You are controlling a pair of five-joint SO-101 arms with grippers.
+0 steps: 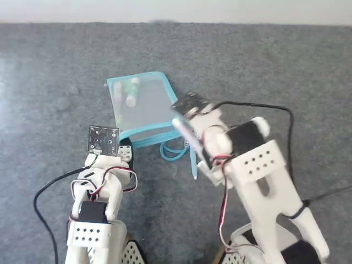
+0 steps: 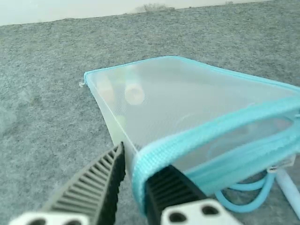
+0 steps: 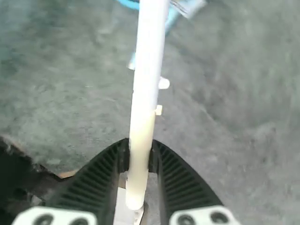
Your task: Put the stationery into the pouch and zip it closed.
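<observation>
Translucent plastic pouch (image 2: 187, 108), rough carpet (image 1: 55, 71)

1. The right gripper (image 3: 139, 157) has its two black ribbed fingers (image 3: 105, 176) pinched on a white pen (image 3: 147, 79) near one end.
2. The pen reaches out over the grey table covering (image 3: 243, 117).
3. A bit of blue cord (image 3: 127, 3) lies by its far end.

Cropped and blurred
The pouch (image 2: 197, 103) is cut off at one side, the stationery (image 2: 133, 95) inside is blurred, and the pen (image 3: 147, 70) is cropped at its far end.
</observation>
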